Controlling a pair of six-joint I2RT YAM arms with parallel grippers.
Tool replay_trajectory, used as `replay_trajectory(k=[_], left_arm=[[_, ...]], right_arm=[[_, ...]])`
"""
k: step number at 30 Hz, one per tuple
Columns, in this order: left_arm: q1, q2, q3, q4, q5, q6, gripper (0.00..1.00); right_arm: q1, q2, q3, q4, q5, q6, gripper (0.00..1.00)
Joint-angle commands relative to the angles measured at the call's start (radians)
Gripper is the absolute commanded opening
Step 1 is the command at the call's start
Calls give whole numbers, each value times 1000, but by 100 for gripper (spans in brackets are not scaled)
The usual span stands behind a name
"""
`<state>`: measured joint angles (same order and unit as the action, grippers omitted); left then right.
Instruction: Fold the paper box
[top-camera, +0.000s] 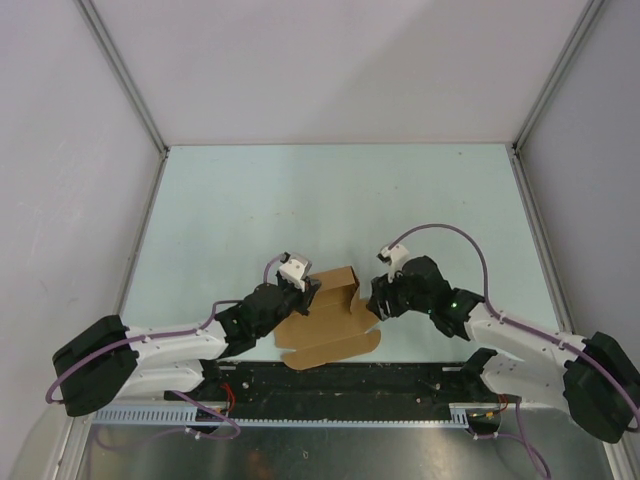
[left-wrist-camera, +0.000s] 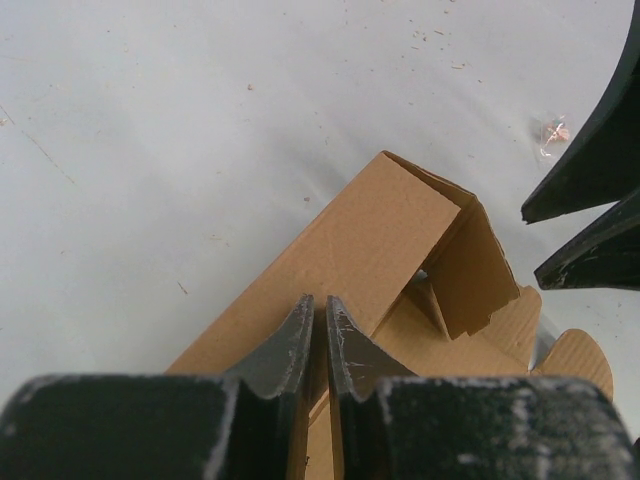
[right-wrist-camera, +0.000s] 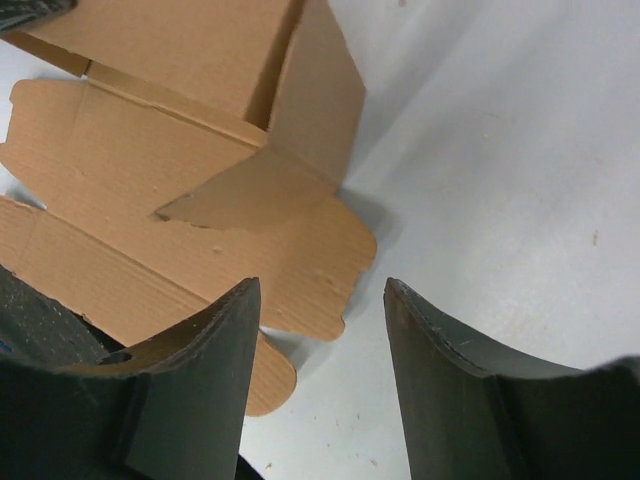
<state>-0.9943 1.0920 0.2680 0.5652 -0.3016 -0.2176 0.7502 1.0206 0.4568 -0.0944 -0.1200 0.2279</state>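
The paper box (top-camera: 330, 315) is brown cardboard, partly folded, lying near the table's front edge between both arms. One long wall stands up (left-wrist-camera: 370, 240) with an end flap bent inward, and the other panels and rounded tabs lie flat (right-wrist-camera: 150, 170). My left gripper (left-wrist-camera: 320, 300) is shut on the near end of that raised wall, with the thin cardboard pinched between its fingers. It sits on the box's left side (top-camera: 305, 290). My right gripper (right-wrist-camera: 320, 282) stands open just off the box's right edge (top-camera: 375, 298), nothing between its fingers, over bare table beside a flat tab.
A tiny clear plastic scrap (left-wrist-camera: 550, 132) lies on the pale table beyond the box. White enclosure walls (top-camera: 100, 120) with metal corner posts surround the table. A black rail (top-camera: 330, 385) runs along the near edge, between the arm bases.
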Motion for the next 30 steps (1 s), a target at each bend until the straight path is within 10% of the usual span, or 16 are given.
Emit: replay_trajectory(k=[1, 30], left_arm=[[5, -12, -10, 4, 16, 7, 14], [5, -67, -38, 5, 30, 1, 14]], right_arm=[[31, 36, -29, 186, 28, -47, 59], [51, 303, -32, 599, 0, -130, 60]])
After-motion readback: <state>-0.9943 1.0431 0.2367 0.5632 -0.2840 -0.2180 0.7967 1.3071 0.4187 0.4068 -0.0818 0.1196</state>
